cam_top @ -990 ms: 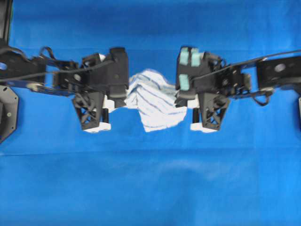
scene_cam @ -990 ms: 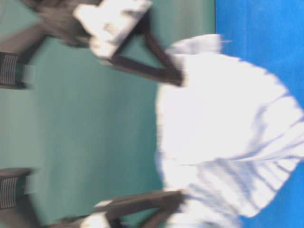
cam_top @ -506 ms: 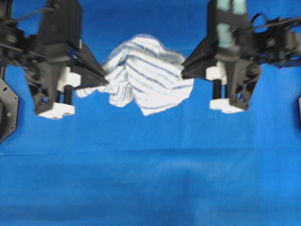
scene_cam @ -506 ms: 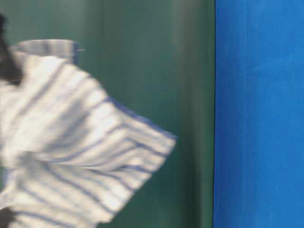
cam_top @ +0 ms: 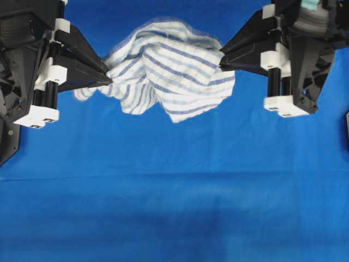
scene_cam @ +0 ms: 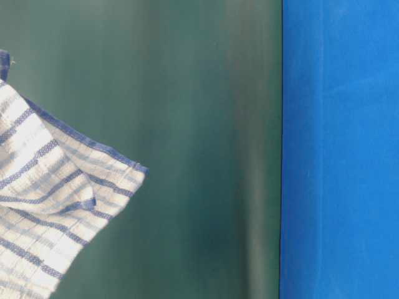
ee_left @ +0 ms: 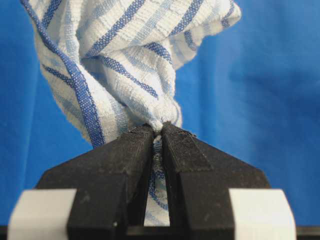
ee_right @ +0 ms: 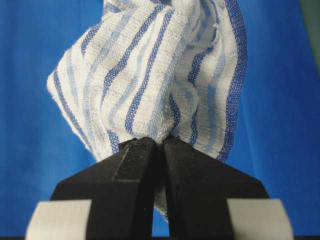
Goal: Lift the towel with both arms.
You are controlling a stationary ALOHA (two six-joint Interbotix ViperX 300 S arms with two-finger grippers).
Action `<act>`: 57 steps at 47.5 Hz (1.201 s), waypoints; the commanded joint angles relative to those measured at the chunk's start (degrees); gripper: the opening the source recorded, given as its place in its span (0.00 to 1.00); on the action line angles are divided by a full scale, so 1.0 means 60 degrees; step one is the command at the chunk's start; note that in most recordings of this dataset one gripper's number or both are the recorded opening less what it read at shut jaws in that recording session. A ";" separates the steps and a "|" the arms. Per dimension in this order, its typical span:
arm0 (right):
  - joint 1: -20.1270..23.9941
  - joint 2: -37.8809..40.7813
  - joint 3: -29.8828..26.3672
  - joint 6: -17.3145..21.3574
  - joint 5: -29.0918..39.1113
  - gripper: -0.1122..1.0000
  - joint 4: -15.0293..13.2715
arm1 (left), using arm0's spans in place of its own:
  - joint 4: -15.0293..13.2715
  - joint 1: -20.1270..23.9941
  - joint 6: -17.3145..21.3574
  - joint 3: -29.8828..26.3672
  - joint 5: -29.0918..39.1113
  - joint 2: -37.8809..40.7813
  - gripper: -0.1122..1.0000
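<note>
Jaws of the left black gripper (cam_top: 107,81) and the right black gripper (cam_top: 222,60) are each pinched tight on a bunched corner of the white towel with blue stripes (cam_top: 166,73). To lift well, both arms should rise evenly, at a steady spacing, so neither corner slips. Woven and soft, the towel hangs crumpled between them, clear above the blue-covered table (cam_top: 174,207).

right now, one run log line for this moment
stage: towel lift | left end effector: shut on towel | right end effector: shut on towel | towel: off the blue cloth, sagging between both
</note>
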 commanded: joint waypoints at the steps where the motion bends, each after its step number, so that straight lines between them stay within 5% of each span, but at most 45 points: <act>1: 0.0059 -0.0146 -0.0220 -0.0029 0.0015 0.15 -0.0029 | 0.0015 0.0000 0.0015 -0.0293 -0.0088 -0.0044 0.14; 17: 0.0059 -0.0117 -0.0176 -0.0044 -0.0044 0.15 0.0000 | 0.0015 -0.0015 0.0015 -0.0249 -0.0337 0.0044 0.17; 24: 0.0059 -0.0073 -0.0146 -0.0015 -0.0103 0.18 0.0000 | 0.0015 0.0000 0.0015 -0.0161 -0.0381 0.0044 0.51; 32: 0.0059 -0.0044 -0.0088 -0.0015 -0.0103 0.61 -0.0146 | 0.0015 -0.0073 0.0044 -0.0073 -0.0469 0.0000 0.89; 36: 0.0059 -0.0059 -0.0044 0.0015 -0.0088 0.73 -0.0278 | 0.0015 -0.0103 0.0015 0.0000 -0.0586 -0.0015 0.89; 46: 0.0059 -0.0044 0.0205 0.0044 -0.0103 0.70 -0.0322 | 0.0015 -0.0132 -0.0029 0.0352 -0.0864 0.0044 0.89; 57: 0.0073 0.0029 0.1494 0.0132 -0.0557 0.70 -0.0278 | 0.0015 -0.0205 0.0000 0.1538 -0.2007 0.0337 0.89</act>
